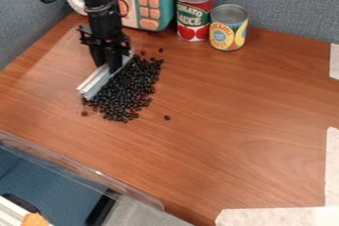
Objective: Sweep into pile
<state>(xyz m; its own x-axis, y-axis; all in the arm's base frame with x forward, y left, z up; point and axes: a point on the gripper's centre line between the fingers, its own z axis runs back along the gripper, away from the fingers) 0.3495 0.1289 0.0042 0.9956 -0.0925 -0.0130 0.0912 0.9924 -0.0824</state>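
My gripper [114, 65] hangs at the upper left of the table, shut on a pale, straight bar [99, 81] that lies low against the tabletop, slanting from lower left to upper right. Along the bar's right side lies a dense patch of dark beans [131, 90], the nearest ones touching it or very close. A single bean [167, 117] rests apart to the right of the patch, and a few others are scattered just above it and at its lower left.
Behind, a teal and white toy appliance [157, 2] with orange buttons stands beside a red can [194, 13] and a yellow can [228, 28]. White tape [278, 216] marks the right and front edges. A clear plastic strip [79, 168] borders the table's left front.
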